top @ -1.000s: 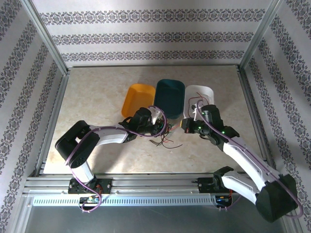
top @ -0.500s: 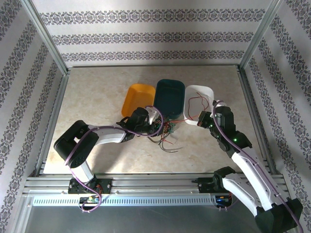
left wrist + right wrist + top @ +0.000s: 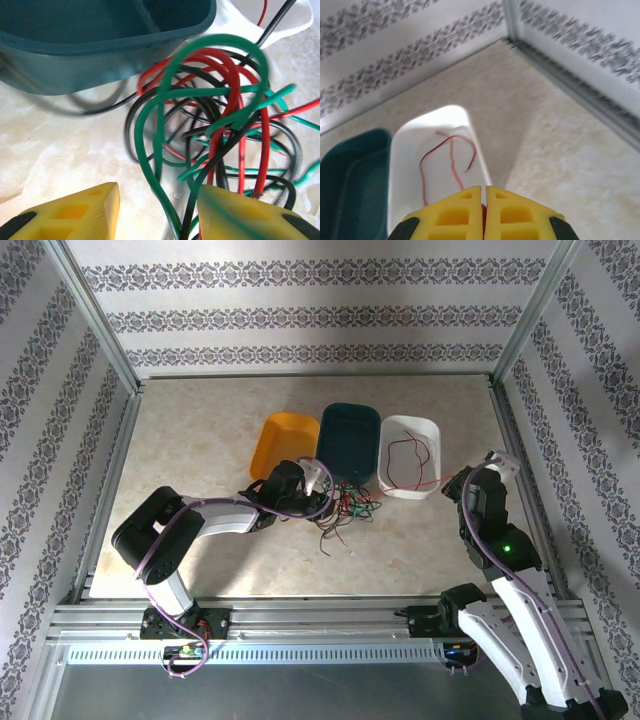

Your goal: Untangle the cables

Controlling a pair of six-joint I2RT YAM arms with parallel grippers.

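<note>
The cables (image 3: 345,510) lie as one tangle of red, green and black strands on the table (image 3: 200,440), just in front of the teal tray (image 3: 350,445). How many strands make up the tangle cannot be counted. In the left wrist view the cables (image 3: 215,125) loop over one another close to the teal tray (image 3: 100,65), and one green loop runs down between the two yellow fingers (image 3: 75,215). The left gripper (image 3: 322,492) (image 3: 159,212) sits at the tangle's left edge with its jaws wide apart. One separate red cable (image 3: 392,460) (image 3: 421,172) lies curled in the white tray (image 3: 410,419) (image 3: 410,150), and another red strand runs from the tangle across the tray's front to the right gripper (image 3: 455,485) (image 3: 484,207), whose jaws are pressed together on it. There are three trays side by side: an orange tray (image 3: 283,445), the teal, the white.
</note>
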